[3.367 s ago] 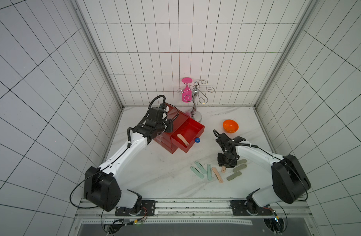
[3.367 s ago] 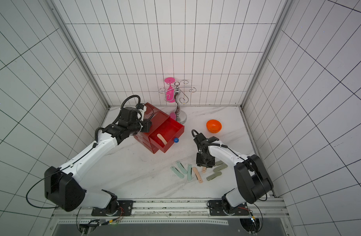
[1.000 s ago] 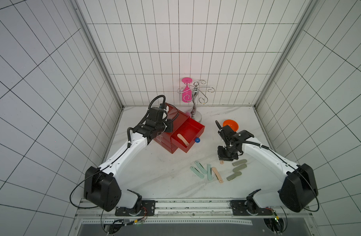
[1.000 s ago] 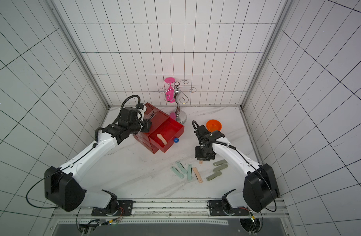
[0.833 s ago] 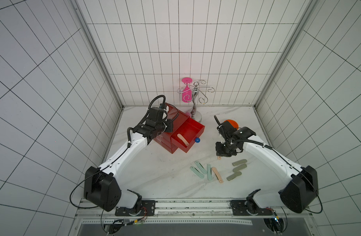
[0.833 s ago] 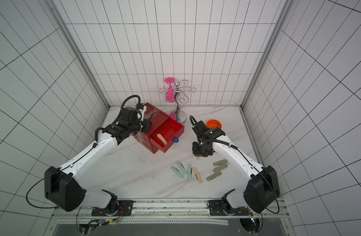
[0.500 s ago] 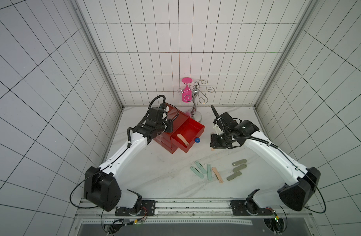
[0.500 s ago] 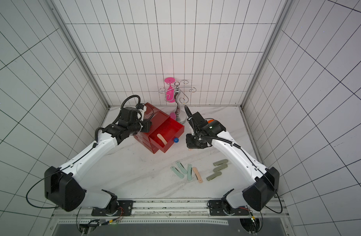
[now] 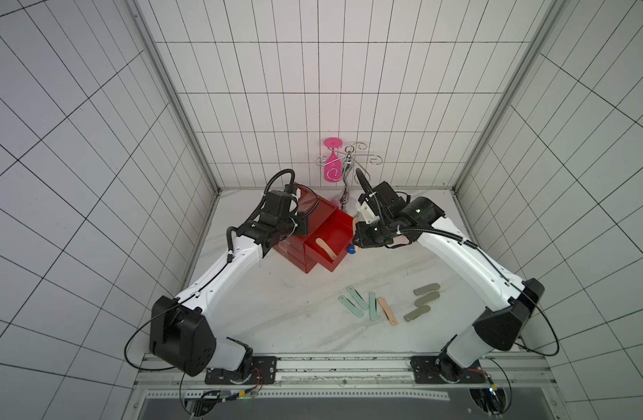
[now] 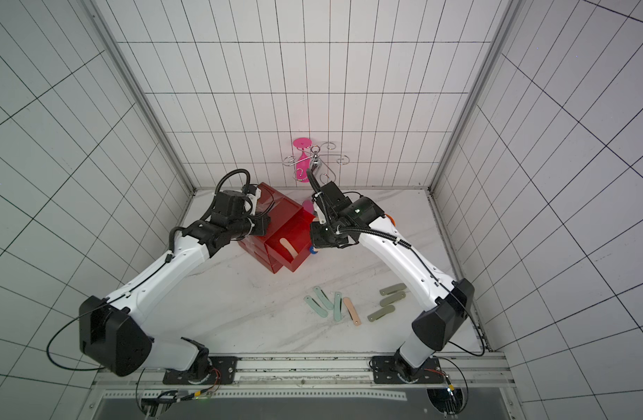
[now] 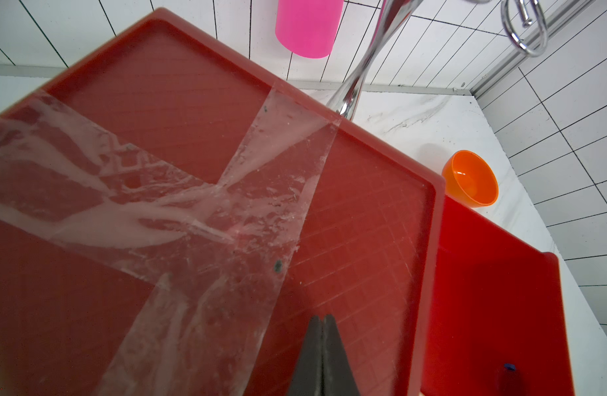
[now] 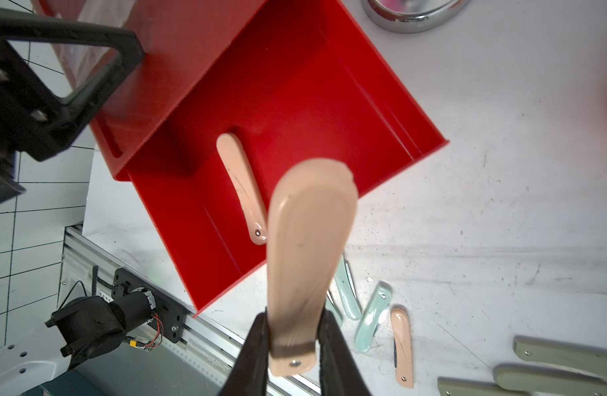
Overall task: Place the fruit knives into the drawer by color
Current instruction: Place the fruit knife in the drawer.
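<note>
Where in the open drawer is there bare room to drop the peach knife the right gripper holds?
Bare floor of the open drawer between the peach knife inside and the wall nearest the metal stand. The table is crowded where the green knives and grey knives lie.

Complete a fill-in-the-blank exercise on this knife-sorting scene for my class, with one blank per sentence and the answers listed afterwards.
1. The held knife in the right gripper is coloured ____.
2. The open drawer holds ____ loose knife.
3. On the table, the mint green knives number ____.
4. The left gripper, over the chest, is ____ (open or shut).

Missing words: peach; one; three; shut.
</note>
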You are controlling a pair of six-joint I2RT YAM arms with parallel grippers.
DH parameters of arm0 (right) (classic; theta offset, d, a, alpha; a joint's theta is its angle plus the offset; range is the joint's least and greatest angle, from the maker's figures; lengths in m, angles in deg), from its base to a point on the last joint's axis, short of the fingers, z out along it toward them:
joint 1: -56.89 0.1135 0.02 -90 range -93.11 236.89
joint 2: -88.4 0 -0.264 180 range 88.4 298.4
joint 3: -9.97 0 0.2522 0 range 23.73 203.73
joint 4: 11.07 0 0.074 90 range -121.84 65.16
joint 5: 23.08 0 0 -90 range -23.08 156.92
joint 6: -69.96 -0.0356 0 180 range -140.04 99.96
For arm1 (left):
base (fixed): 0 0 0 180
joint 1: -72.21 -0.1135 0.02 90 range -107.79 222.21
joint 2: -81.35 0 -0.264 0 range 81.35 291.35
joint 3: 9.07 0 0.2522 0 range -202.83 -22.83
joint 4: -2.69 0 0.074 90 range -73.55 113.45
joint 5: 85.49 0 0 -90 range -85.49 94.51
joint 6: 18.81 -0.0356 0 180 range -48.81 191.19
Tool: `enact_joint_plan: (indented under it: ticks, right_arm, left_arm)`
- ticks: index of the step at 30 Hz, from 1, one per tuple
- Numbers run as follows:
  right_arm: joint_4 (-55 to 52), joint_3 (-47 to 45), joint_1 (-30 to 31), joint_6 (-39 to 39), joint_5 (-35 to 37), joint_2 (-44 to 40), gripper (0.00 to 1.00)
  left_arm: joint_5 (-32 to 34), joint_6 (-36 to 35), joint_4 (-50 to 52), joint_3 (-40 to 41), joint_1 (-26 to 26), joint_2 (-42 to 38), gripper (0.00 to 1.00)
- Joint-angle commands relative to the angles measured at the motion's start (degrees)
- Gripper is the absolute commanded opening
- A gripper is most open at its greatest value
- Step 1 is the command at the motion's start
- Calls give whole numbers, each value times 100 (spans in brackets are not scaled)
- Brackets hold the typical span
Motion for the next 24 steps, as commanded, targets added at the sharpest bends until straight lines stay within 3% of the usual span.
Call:
enact_joint_plan:
  ticks: [1, 14, 24]
  right_arm:
    - [-61, 854, 82, 123, -95, 230, 17]
    - [-154, 1762, 142, 266, -344, 1356, 17]
    - [-256, 1836, 148, 320, -333, 1643, 18]
  left_arm:
    - [-78, -20, 881, 139, 13, 253, 0]
    - [-95, -21, 883, 139, 13, 266, 0]
    - [-104, -20, 887, 135, 13, 288, 0]
